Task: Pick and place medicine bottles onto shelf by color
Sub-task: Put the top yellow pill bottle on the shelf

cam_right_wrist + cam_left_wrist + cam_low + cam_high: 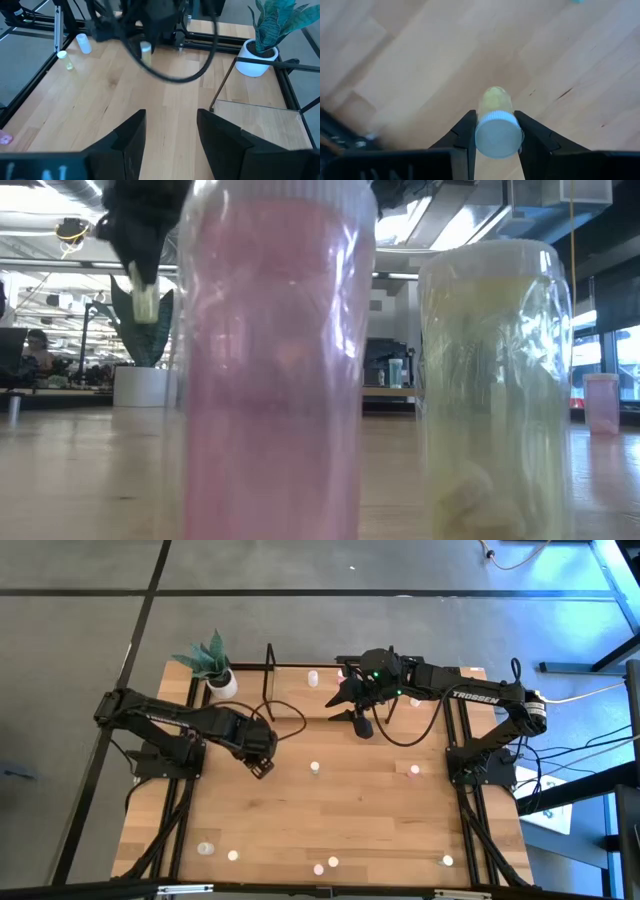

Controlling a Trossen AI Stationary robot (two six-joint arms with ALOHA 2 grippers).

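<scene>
Left gripper above table centre-left, jaws clamped on yellowish bottle with white cap. Right gripper at back of table beside shelf, jaws apart, empty. Other bottles scattered: pink bottle and pale yellow bottle at front edge. Plant pot left of shelf.

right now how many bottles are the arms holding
1: a yellowish bottle in the jaws of the left gripper over the table, left of centre. The right gripper is open and empty.
</scene>
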